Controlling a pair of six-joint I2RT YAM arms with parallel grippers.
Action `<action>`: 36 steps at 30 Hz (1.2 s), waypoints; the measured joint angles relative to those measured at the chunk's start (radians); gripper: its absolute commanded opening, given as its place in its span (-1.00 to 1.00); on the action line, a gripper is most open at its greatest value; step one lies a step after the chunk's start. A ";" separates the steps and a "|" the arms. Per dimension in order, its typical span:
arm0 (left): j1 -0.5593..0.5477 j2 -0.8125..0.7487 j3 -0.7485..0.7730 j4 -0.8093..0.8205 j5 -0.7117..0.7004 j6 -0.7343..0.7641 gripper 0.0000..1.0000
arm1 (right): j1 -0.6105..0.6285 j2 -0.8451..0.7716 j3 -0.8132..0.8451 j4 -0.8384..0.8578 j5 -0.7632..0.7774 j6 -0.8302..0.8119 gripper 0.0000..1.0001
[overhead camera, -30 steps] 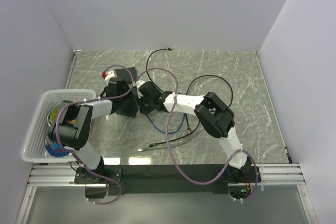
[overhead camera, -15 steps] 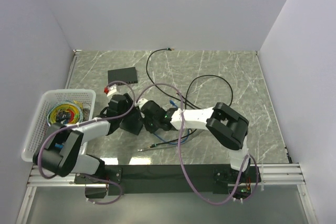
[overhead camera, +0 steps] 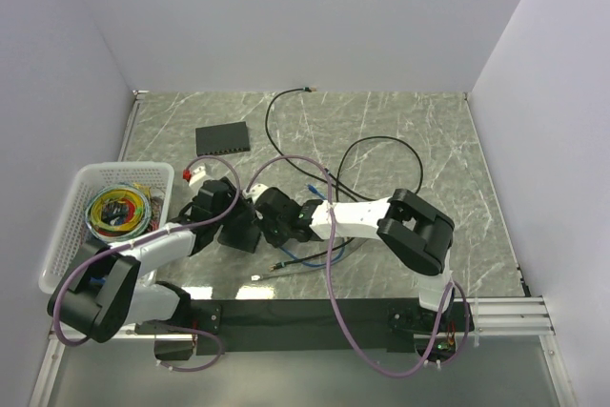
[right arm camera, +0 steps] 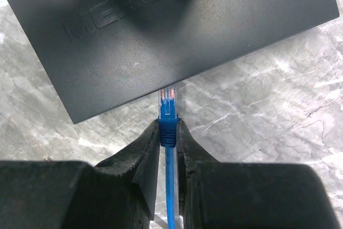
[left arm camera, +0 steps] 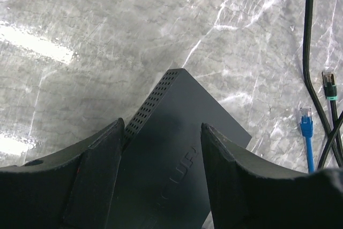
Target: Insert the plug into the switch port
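A black switch (left arm camera: 182,100) sits between my left gripper's (left arm camera: 162,126) fingers, which close on its two sides. In the top view this switch (overhead camera: 240,229) is left of centre, with the left gripper (overhead camera: 227,218) on it. My right gripper (right arm camera: 169,124) is shut on a blue plug (right arm camera: 169,110). The plug's clear tip touches the near edge of the switch (right arm camera: 187,25), whose lettered top faces the camera. The ports are hidden. In the top view the right gripper (overhead camera: 272,221) is right beside the switch.
A second black switch (overhead camera: 222,138) lies at the back left. A white basket (overhead camera: 63,256) of coloured cables stands at the left edge. Black cables (overhead camera: 381,154) loop over the middle and right. A loose blue plug (left arm camera: 306,116) and a black plug (left arm camera: 328,85) lie nearby.
Both arms have drawn back toward the near edge, the left carrying the switch and the right the blue plug. The second switch at the back left and the basket's contents came into sight.
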 measured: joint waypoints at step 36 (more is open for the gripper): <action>-0.021 -0.036 -0.024 -0.078 -0.046 -0.082 0.28 | 0.060 -0.017 -0.018 -0.007 0.119 -0.004 -1.00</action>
